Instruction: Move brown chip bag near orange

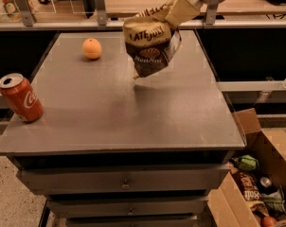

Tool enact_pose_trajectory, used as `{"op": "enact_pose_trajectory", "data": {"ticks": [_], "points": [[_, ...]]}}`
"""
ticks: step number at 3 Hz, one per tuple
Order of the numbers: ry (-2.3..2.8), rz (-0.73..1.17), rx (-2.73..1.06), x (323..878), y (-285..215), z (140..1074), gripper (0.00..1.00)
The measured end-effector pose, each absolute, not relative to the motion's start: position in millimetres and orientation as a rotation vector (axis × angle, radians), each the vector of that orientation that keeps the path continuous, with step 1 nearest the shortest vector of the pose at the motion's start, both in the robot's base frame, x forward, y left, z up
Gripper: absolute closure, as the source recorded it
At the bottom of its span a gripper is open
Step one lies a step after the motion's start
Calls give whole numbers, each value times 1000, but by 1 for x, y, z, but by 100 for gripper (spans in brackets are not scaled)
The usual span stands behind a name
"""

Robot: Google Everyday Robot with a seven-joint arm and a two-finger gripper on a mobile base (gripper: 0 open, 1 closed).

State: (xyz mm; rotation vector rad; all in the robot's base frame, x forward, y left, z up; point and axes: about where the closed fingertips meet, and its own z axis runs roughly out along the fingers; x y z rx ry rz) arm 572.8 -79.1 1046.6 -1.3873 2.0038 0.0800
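Observation:
The brown chip bag (151, 42) hangs in the air above the grey table (119, 108), tan at the top with "LATE JULY" lettering and dark brown lower down. My gripper (177, 12) is shut on the bag's upper right end, near the top of the camera view. The bag's lower corner is lifted clear of the tabletop. The orange (92, 48) sits on the table at the back left, a short way left of the hanging bag.
A red Coca-Cola can (21, 97) stands at the table's left front edge. A cardboard box (256, 183) with packets and cans sits on the floor at the lower right. A rail runs behind the table.

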Motion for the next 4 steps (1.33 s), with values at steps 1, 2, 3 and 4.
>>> {"op": "enact_pose_trajectory", "data": {"ticks": [1, 2, 3, 4], "points": [[1927, 67, -1371, 596, -70, 1081, 100], [1874, 63, -1357, 615, -60, 1103, 100], [1796, 54, -1338, 632, -51, 1118, 100], [1691, 12, -1302, 643, -49, 1126, 100]]}}
